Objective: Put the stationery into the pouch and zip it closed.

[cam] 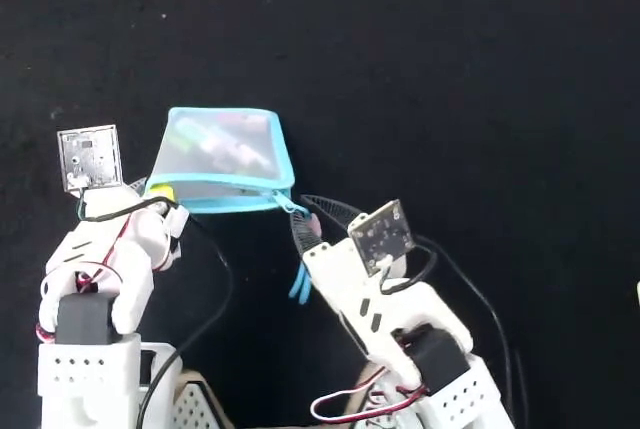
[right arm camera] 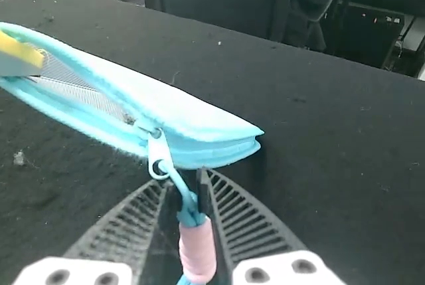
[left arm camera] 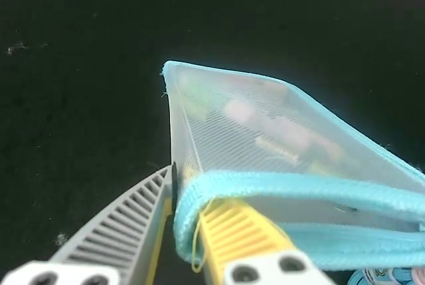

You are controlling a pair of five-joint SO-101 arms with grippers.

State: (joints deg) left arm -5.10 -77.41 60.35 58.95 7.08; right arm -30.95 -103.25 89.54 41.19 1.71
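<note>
Now the translucent mesh pouch with sky-blue trim (cam: 222, 154) is held above the black cloth-covered table (cam: 450, 99), with the stationery (left arm camera: 265, 129) inside it. Its zip edge faces the robot and runs sideways between the arms. The left gripper (left arm camera: 180, 198) pinches the left corner. The right gripper (right arm camera: 192, 195) is pressed together on the blue cord pull (right arm camera: 188, 215). The pale slider (right arm camera: 157, 155) sits near the right end, so the right arm is likely the one to draw it along that line. The stretch left of the slider is open.

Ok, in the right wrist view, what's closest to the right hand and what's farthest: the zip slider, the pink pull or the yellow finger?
1. Pink pull, held in the right hand.
2. Zip slider, just beyond, on the pouch.
3. Yellow finger, at the pouch's far end.
</note>
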